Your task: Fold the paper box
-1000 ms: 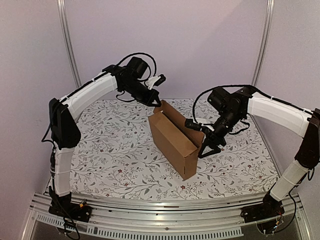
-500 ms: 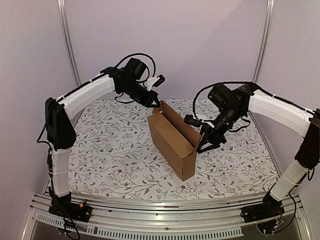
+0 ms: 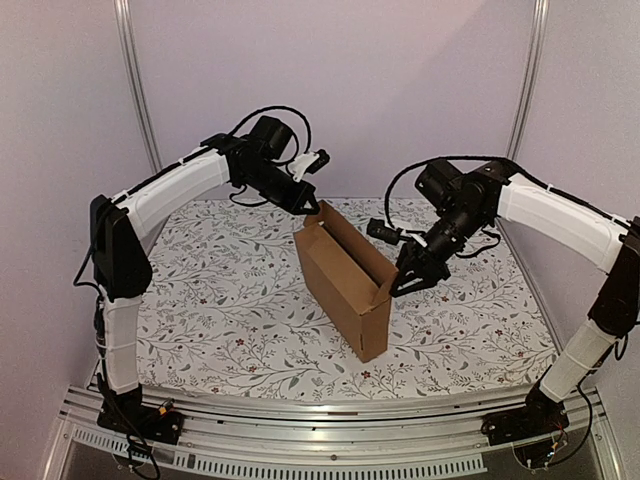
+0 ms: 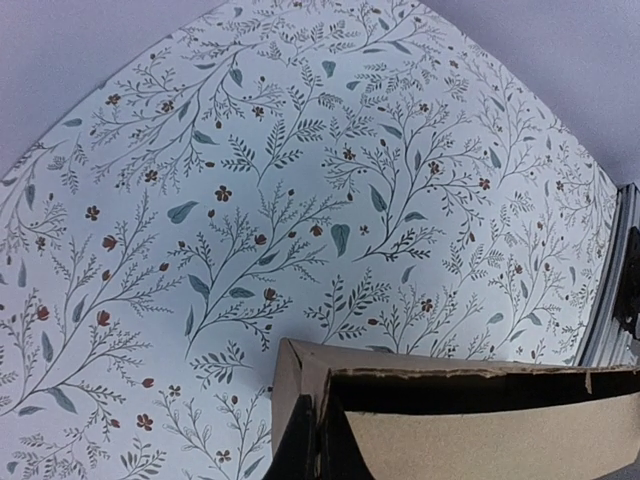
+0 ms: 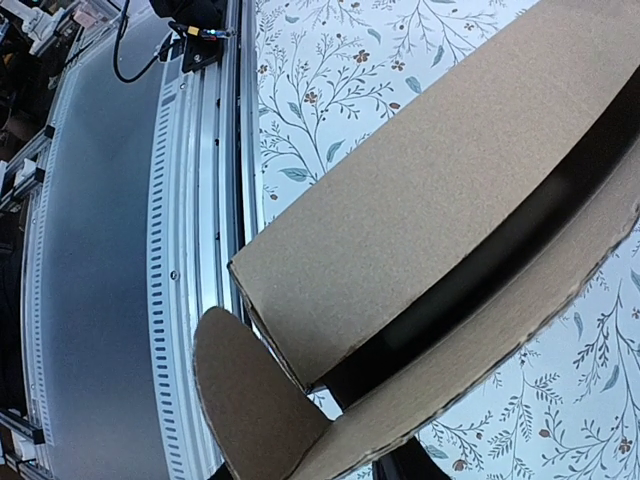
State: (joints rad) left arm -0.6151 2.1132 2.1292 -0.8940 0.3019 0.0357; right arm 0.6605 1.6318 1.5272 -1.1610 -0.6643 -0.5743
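The paper box [image 3: 340,285] is plain brown cardboard standing on the table with its top open; it runs from far left to near right. My left gripper [image 3: 312,208] is at its far top corner. In the left wrist view its two black fingers [image 4: 300,448] are pinched on the box wall [image 4: 470,440]. My right gripper [image 3: 402,276] is at the box's right wall near the front end. In the right wrist view the jaws stand apart, with the wall [image 5: 420,210] and a rounded flap [image 5: 250,400] between them. One finger [image 5: 412,466] shows below the wall.
The box stands on a flowered tablecloth [image 3: 220,290]. An aluminium rail [image 3: 320,425] runs along the near edge and shows in the right wrist view [image 5: 190,250]. Upright posts [image 3: 135,85] stand at the back corners before a plain wall.
My right gripper rose a little at the box's right wall, and its jaws closed partway. My left arm shifted slightly and kept its hold on the far corner.
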